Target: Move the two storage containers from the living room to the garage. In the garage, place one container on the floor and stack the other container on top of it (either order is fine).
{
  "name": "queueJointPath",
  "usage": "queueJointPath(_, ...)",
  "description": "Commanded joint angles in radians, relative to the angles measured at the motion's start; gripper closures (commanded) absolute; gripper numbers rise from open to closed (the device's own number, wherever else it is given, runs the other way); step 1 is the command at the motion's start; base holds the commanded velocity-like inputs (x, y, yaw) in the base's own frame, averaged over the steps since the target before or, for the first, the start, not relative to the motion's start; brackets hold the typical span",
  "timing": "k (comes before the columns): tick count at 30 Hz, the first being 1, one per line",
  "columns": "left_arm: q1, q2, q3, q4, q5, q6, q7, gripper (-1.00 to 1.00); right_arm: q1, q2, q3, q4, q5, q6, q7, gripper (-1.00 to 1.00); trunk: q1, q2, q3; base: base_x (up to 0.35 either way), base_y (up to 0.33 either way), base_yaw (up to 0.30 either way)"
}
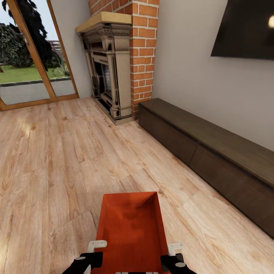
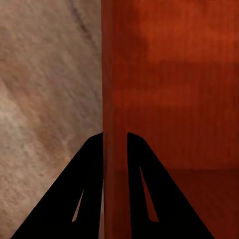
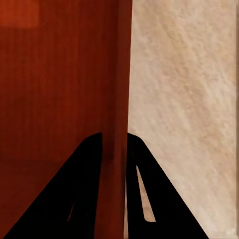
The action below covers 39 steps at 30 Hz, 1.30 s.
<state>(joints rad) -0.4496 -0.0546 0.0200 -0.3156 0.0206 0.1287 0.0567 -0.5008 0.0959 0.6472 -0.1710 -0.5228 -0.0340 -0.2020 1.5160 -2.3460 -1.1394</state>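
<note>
Living room surroundings are confirmed: light wood plank floor, red brick fireplace, a wall-mounted black TV, a long low dark cabinet along the wall, and wood-framed glass doors giving onto a lawn.

We find one orange-red storage container held in front of the robot, low in the head view, over the plank floor and clear of the cabinet. The left end effector is clamped on one side wall, one finger inside the bin and one outside; the right end effector grips the opposite wall in the same manner.

We judge progress as early. One container is in hand but remains in the living room; garage concrete appears nowhere in these views. Outstanding, in our assessment: carrying this bin to the garage, setting it down, fetching the second, and stacking.

Condition of the container: open-topped, rectangular, thin plain walls, smooth interior with faint vertical grain and uneven shading on its base. It appears empty and undamaged. We expect thin walls to flex under a pinch grip.
</note>
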Motion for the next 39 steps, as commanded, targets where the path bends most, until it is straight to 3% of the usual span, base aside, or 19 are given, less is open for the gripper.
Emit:
queueJointPath(1, 0.0, 0.001, 0.002, -0.002, -0.003, 0.008, 0.009, 1.0, -0.001, -0.001, -0.001, 0.002, -0.008, -0.006, -0.007, 1.0, -0.004, 0.007, 0.003, 0.0, 0.0, 0.0)
queueJointPath(39, 0.0, 0.001, 0.002, -0.002, -0.001, 0.008, 0.009, 1.0, -0.001, 0.001, -0.001, 0.002, -0.008, -0.003, -0.011, 1.0, -0.15, 0.273, 0.122, 0.0, 0.0, 0.0)
